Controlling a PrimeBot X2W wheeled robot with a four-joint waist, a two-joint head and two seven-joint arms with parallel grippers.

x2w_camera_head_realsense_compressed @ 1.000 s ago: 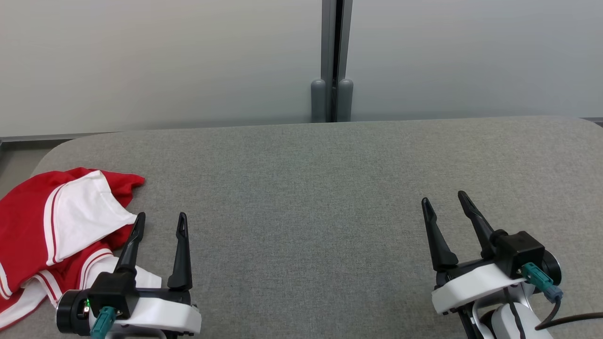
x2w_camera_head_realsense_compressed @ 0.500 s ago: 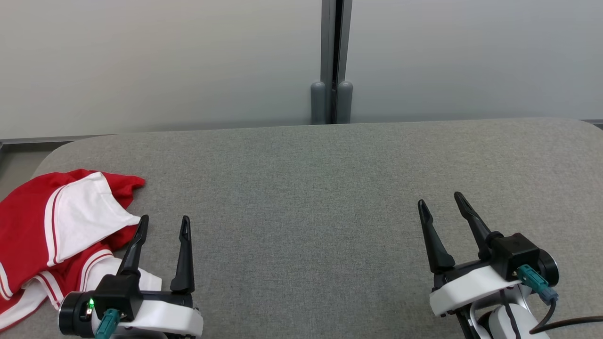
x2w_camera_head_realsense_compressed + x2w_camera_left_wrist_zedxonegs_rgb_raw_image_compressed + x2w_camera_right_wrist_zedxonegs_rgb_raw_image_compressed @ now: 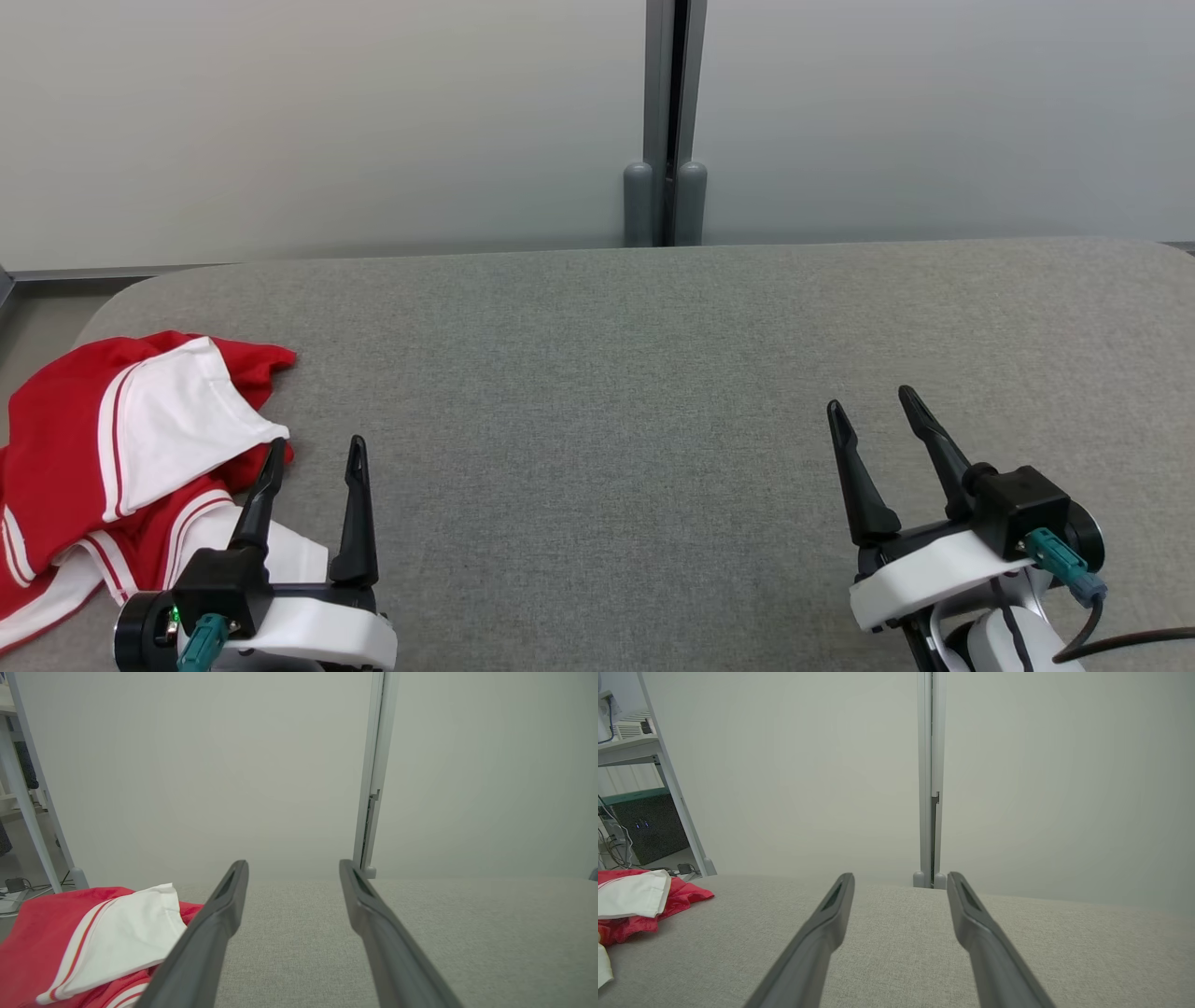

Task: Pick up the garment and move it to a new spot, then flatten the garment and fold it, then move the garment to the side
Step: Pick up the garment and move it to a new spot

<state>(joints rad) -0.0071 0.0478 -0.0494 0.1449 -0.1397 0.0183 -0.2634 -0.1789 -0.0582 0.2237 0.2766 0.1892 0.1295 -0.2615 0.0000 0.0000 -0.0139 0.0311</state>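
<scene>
Jaws: left gripper (image 3: 316, 442) and right gripper (image 3: 870, 400) both wide open, holding nothing | red and white garment (image 3: 56, 439): crumpled at grey table's (image 3: 607, 373) left end, just beside left gripper | feel: likely soft, light, floppy | grab: pinch a raised fold, not flat cloth

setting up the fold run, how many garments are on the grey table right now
1: a crumpled red and white fabric garment at the left end of the grey fabric-covered table. Its folds could hide a second piece; I cannot tell.
</scene>
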